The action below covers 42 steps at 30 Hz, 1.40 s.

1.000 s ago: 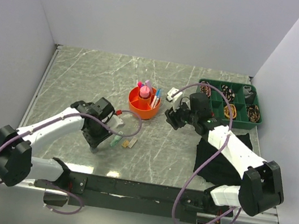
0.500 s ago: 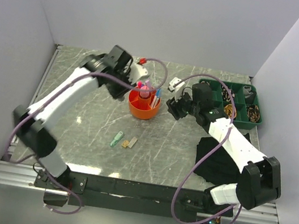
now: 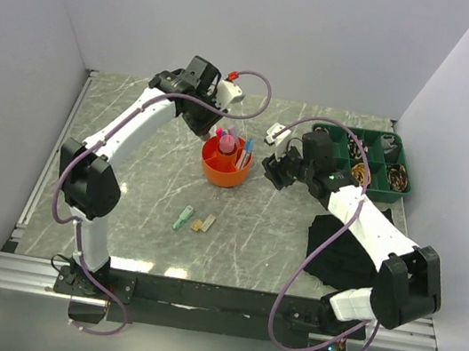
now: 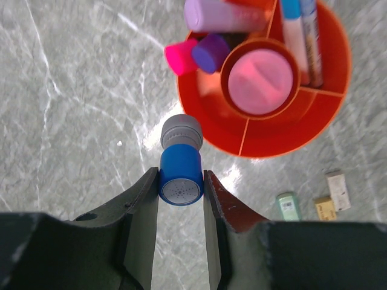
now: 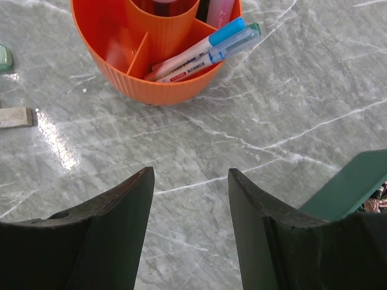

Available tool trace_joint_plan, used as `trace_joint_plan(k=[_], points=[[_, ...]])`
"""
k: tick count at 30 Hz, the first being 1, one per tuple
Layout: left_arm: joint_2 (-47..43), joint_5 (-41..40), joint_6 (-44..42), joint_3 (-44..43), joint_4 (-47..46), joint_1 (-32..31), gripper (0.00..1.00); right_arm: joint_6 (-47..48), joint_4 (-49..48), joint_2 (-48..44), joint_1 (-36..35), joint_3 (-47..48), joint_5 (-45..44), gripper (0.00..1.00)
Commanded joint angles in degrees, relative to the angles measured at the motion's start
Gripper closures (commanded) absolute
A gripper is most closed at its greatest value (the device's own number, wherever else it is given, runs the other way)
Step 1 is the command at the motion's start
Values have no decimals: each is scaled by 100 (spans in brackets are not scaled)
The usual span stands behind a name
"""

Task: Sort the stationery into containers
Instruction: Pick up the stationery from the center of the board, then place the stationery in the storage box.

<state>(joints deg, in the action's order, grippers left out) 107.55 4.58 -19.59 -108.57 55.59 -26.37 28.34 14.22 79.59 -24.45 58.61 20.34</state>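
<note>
- Green clip (image 3: 183, 218) and yellow eraser (image 3: 203, 223) lie loose on the marble table (image 3: 252, 232), closest to the near edge, left of centre, just beside each other. Both judged light. Clip looks rigid and slick, eraser rubbery with more bite. Best taken across the short sides.
- Right gripper (image 5: 191, 181): fingers spread wide, nothing between them, touching nothing. It hangs over bare marble just right of the orange pot (image 3: 221, 176).
- Pot sits mid-table. Pink tube (image 4: 260, 81) stands in the centre cup. Capped markers (image 4: 210, 53) and thin pens (image 5: 199, 51) fill the far outer sections. The sections toward the near edge look bare.
- Left gripper (image 4: 181, 184), on the pot's far-left side, is clamped on the blue cylinder (image 4: 180, 169). Its pads press opposite sides of the blue barrel, grey end pointing down. The cylinder looks hard, smooth, round and probably light, apt to roll or twist if the squeeze slackens, so the mid-barrel hold seems sound. In the wrist view it appears just outside the rim, not yet over a section.
</note>
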Motion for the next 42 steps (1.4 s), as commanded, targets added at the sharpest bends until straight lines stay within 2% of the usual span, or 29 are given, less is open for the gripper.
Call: trace_joint_plan(k=[1, 8, 19, 20, 21, 23, 24, 26, 28, 30, 32, 35, 37, 38, 42], points=[[91, 307, 193, -428, -154, -79, 99, -21, -130, -198, 63, -25, -30, 40], [363, 579, 289, -226, -163, -184, 99, -21, -165, -163, 115, -7, -39, 40], [759, 509, 342, -243, -180, -211, 97, -21, -95, -181, 186, -25, -21, 40], [768, 474, 377, -217, -189, -211, 92, -13, -86, -172, 195, -8, -4, 40], [768, 361, 412, -199, -189, -211, 79, 5, -68, -163, 195, 10, 40, 40], [689, 298, 491, -146, -198, -184, 71, 14, -16, -146, 203, 97, 102, 40], [636, 185, 509, -155, -207, -167, 61, 75, 19, -146, 195, 142, 154, 40], [374, 26, 632, -155, -277, -123, 50, 172, 229, -119, 195, 334, 435, 39], [162, 8, 519, -164, -207, -105, 32, 391, 475, -76, 203, 493, 837, 39], [-128, -71, 579, -251, -49, -61, 22, 802, 949, -58, 186, 748, 1172, 38], [-452, -176, 501, -200, 22, 52, 21, 1294, 1493, -23, 160, 923, 1849, 38], [-1022, -597, 570, 362, -258, 411, 16, 2977, 1942, 39, -85, 907, 2141, 37], [-1279, -581, 754, 791, -382, 781, 15, 3632, 2198, 257, -531, 968, 1984, 36], [-1480, -503, 1025, 942, -417, 1218, 15, 3835, 2339, 380, -726, 1116, 1600, 36], [-2043, 402, 1423, 1925, -530, 2266, 14, 4627, 2919, 1145, -1562, 1758, 1157, 36]])
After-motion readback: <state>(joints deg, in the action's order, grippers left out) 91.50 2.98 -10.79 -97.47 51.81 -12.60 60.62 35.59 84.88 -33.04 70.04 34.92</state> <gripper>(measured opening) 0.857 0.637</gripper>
